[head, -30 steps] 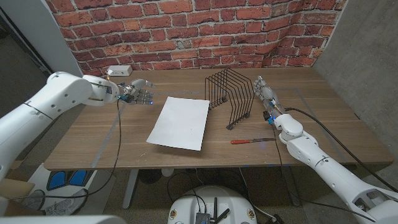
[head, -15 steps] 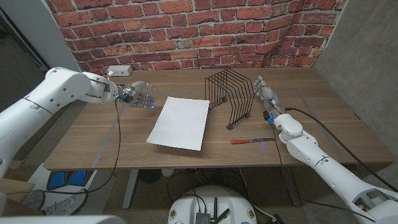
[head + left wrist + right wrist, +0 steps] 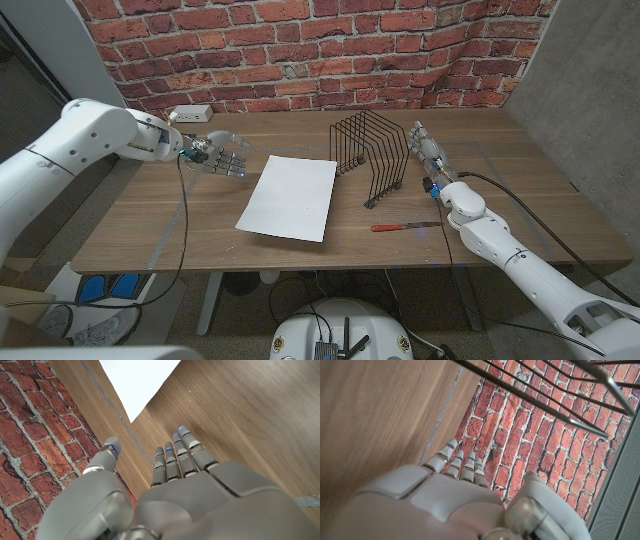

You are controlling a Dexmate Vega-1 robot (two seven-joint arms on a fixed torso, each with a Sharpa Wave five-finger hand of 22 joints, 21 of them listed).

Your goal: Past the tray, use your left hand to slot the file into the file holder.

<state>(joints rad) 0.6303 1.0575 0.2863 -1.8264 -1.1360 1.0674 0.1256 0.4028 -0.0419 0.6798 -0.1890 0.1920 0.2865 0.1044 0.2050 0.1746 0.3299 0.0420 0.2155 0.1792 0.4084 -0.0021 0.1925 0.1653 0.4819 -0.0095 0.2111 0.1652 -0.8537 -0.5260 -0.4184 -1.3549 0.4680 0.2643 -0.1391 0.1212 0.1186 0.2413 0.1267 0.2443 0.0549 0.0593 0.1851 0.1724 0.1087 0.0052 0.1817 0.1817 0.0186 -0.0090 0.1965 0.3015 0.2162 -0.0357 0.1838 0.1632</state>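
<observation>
Reaching in from the desk's (image 3: 150,235) left side, the left hand (image 3: 222,155) hovers with fingers spread and nothing in them, just beside the far-left corner of the file (image 3: 290,197). That file is a flat white sheet lying on the wood between the left hand and the black wire file holder (image 3: 371,157), its far-right corner right at the holder's foot. It looks thin, light and floppy, and likely slick against the desk, so pinching it from flat would be awkward. A better hold is probably an edge or corner, perhaps after sliding it toward the desk's rim. The right hand (image 3: 427,150) waits beside the holder's far side, fingers straight and holding nothing. A red-handled tool (image 3: 405,227) lies near the front edge.
</observation>
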